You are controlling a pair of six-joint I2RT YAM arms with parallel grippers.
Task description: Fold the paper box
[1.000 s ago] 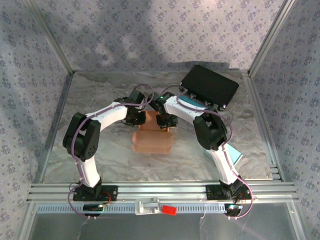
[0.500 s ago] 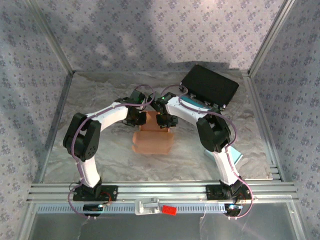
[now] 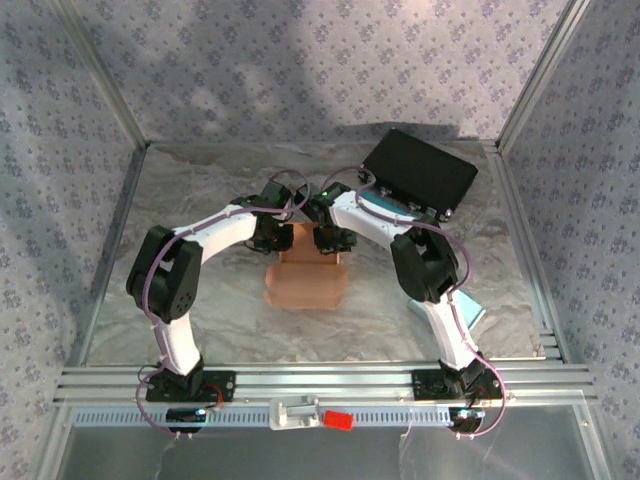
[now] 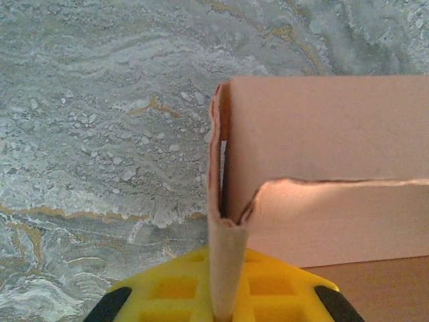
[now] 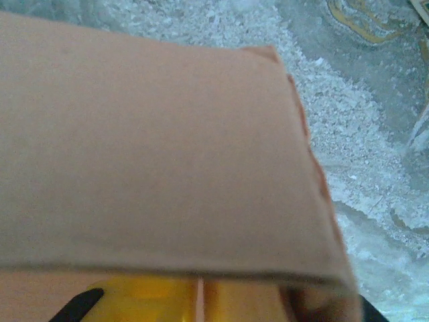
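Right arm [image 3: 425, 265] nearly still — left hand [image 4: 224, 305] tight on box [image 4: 322, 134] edge, right hand [image 5: 200, 295] unclear.

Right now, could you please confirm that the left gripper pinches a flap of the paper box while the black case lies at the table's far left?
Not quite: the top external view shows the black case at the far right of the table, not far left. The left gripper does pinch a flap of the paper box.

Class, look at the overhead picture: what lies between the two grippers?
In the top view, the raised far panel of the paper box stands between the left gripper and the right gripper. The left wrist view shows a flap edge pinched.
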